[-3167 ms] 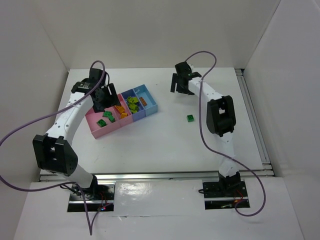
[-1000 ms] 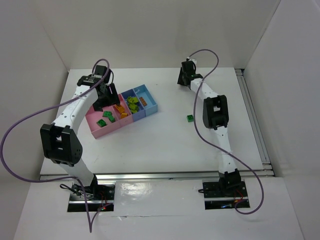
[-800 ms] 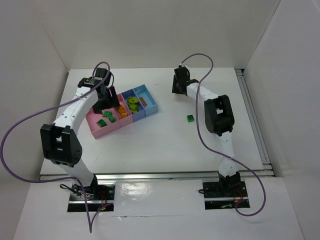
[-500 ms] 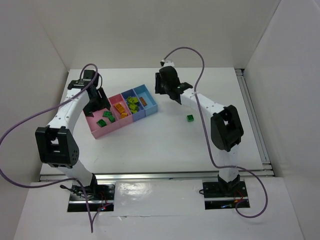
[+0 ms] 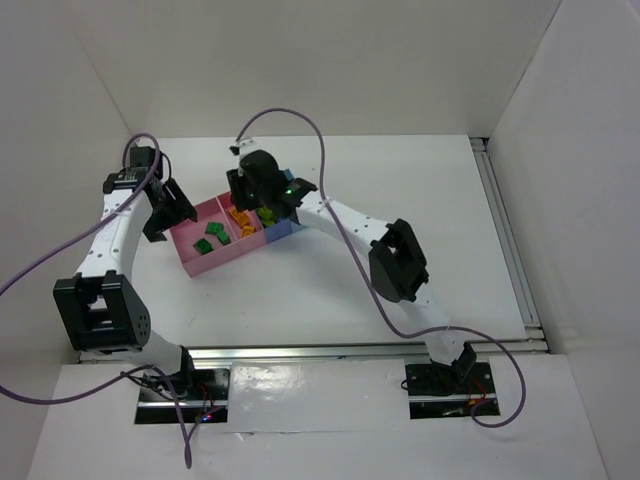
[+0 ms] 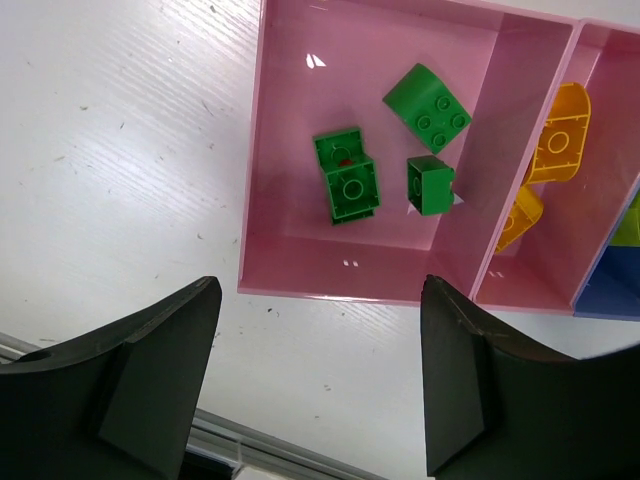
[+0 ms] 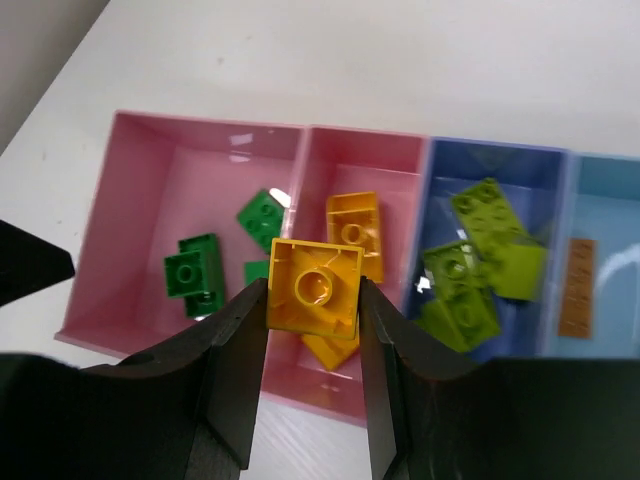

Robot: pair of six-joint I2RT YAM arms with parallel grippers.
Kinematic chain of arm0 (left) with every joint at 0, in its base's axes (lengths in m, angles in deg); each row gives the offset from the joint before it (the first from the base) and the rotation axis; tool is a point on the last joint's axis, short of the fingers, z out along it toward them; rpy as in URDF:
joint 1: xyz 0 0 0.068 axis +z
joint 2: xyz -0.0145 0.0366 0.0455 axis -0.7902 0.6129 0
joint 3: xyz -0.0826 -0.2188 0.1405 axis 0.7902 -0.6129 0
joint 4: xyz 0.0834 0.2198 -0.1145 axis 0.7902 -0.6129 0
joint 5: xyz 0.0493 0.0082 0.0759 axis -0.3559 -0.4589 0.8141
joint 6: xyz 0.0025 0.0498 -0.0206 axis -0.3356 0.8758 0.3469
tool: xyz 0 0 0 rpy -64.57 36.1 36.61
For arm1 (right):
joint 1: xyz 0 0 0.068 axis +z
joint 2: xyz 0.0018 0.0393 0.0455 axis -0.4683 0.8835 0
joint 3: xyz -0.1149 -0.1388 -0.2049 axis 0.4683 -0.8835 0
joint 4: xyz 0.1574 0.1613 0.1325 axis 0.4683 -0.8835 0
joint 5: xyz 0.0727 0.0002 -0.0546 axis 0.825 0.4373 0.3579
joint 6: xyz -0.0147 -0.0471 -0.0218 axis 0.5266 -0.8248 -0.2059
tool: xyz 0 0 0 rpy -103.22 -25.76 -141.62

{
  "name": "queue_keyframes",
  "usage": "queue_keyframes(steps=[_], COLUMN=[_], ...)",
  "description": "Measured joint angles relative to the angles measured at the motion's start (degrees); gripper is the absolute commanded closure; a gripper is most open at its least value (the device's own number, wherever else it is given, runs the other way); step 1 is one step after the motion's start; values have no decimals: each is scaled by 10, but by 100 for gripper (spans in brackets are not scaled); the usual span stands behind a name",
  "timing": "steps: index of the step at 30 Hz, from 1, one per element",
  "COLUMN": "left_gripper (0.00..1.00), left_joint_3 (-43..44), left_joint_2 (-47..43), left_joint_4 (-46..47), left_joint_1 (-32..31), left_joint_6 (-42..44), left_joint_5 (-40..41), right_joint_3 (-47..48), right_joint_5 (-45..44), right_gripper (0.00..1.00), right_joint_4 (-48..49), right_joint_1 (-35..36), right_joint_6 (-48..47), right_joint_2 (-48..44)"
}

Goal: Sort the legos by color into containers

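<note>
Right wrist shows your right jaws pinching an orange lego (image 7: 314, 288) between them, poised over the pink bin (image 7: 400, 190) of orange legos (image 7: 352, 225) below, presumably for dropping; left jaws spread, empty.

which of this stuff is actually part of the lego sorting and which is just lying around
Part of the job:
- row of bins
- dark green bricks, orange bricks and lime bricks inside them
- held orange brick in the right gripper
- left gripper, open

Just there:
- purple cables
- metal rail along the near table edge
</note>
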Motion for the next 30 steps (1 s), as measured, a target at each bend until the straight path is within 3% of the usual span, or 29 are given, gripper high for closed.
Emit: queue_keyframes(steps=[2,4,7,8,14,18,22,26,30], left_gripper=[18,18,18,18,18,19,19,19,19], left_joint_3=[-10,-21,-32,-32,-33,-45,-51,-56,-59], left_joint_2=[-9,-21,-44,-50,-68,-69,-73,-91,-99], left_joint_4=[7,10,12,12,21,27,32,48,53], left_joint_1=[3,7,12,14,20,20,18,10,5], left_joint_6=[0,0,0,0,4,5,9,11,20], left_joint_5=[-6,-12,-18,-19,-19,-23,-27,-27,-32], right_joint_3=[35,47,49,49,35,-93,-254,-368,-460], right_joint_5=[5,7,1,-3,-42,-96,-148,-184,-192], right_gripper=[76,54,37,25,25,33,24,10,7], right_joint_4=[-11,-26,-45,-51,-58,-29,-22,-29,-49], right_joint_1=[13,18,18,18,17,13,-16,-104,-195], right_joint_6=[-4,-6,-6,-6,-10,2,34,75,104], right_joint_2=[33,53,71,74,64,-23,-163,-281,-322])
